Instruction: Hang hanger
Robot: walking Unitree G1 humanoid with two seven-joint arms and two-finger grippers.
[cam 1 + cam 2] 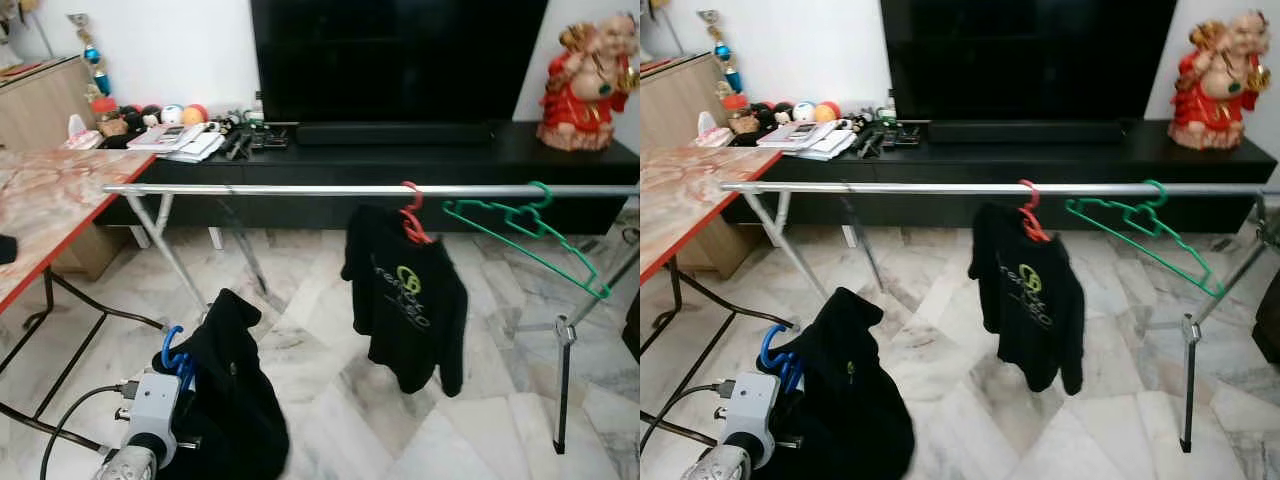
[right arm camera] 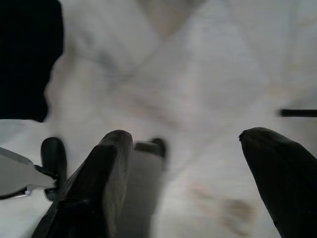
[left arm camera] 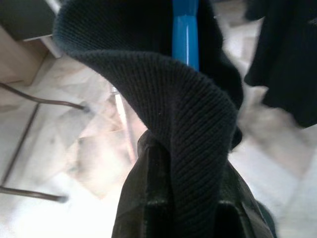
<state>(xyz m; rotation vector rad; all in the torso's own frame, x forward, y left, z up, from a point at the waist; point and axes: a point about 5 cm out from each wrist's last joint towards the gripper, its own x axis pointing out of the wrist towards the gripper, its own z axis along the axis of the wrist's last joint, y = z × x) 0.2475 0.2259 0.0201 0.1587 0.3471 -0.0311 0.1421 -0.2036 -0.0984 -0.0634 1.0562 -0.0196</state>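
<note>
Left eye view: a blue hanger (image 1: 172,350) carrying a soft black garment (image 1: 228,390) is held clamped in the left gripper (image 1: 178,372), low, below the rail's (image 1: 300,189) left end. The cloth is limp, so the stiff plastic is best gripped below the hook. The right gripper (image 2: 185,163) is spread open, empty.

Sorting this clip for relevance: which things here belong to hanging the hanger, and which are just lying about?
Belongs to the job:
- blue hanger carrying a black garment
- left hand gripping it
- clothes rail

Lying about:
- red hanger with black shirt
- green hanger
- TV
- red figurine
- marble-top table
</note>
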